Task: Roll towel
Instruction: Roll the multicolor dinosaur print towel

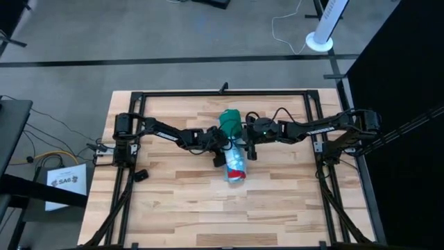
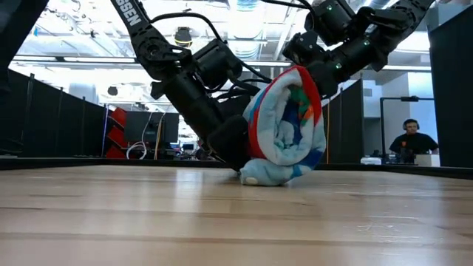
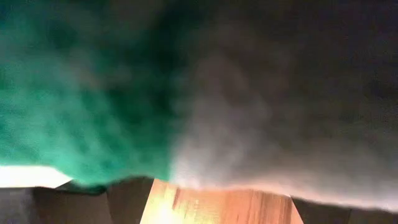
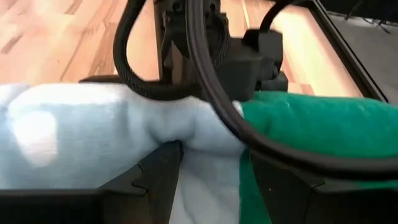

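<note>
Lying mid-table as a fat bundle, the soft green-and-light-blue printed towel [image 1: 234,149] runs its long axis front-to-back between the left gripper [image 1: 220,147] and right gripper [image 1: 247,145], both pressed against it, the right's fingers apart, the left's hidden.

Left claw [image 1: 223,151] hidden behind towel [image 1: 236,163]

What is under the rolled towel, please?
The towel rests directly on the bare wooden table; nothing else shows below it. The left gripper and right gripper press against its sides, so those contact areas are covered.
</note>
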You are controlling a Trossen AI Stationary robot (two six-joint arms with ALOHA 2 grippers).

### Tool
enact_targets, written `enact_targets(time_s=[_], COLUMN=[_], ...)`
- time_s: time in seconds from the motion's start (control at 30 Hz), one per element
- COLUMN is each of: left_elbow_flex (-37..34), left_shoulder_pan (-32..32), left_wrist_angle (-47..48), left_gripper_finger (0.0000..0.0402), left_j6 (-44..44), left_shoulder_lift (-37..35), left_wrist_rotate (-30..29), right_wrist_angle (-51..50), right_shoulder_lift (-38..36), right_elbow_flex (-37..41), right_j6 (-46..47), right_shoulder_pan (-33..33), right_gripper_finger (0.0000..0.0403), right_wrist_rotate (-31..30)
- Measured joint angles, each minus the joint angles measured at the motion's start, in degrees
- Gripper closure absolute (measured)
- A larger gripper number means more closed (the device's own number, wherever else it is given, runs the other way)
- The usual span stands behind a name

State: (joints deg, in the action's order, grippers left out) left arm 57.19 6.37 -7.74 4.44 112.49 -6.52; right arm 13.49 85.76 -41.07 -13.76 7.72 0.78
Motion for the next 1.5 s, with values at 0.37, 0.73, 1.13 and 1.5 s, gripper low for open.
enact_targets(time_s=[0.37,0.73,1.13,1.5], left_elbow_flex=[-0.20,0.07,0.07,-0.20], left_shoulder_pan=[-0.21,-0.50,-0.81,0.83], left_wrist_angle=[-5.03,-15.60,-1.99,3.55], left_gripper_finger=[0.0095,0.0095,0.0095,0.0095], left_j6=[0.58,0.68,0.18,-10.47], left_shoulder_lift=[1.33,4.91,-1.22,-11.86], left_wrist_rotate=[-0.03,1.15,1.99,-0.06], right_wrist_angle=[2.60,5.04,5.18,4.95], right_shoulder_lift=[0.00,4.43,10.34,10.32], right_elbow_flex=[-0.27,1.08,1.70,2.00], right_j6=[1.61,4.00,3.40,2.37], right_shoulder_pan=[-0.19,1.45,3.18,3.06], right_gripper_finger=[0.0218,0.0218,0.0218,0.0218], right_wrist_rotate=[2.44,5.20,6.25,4.98])
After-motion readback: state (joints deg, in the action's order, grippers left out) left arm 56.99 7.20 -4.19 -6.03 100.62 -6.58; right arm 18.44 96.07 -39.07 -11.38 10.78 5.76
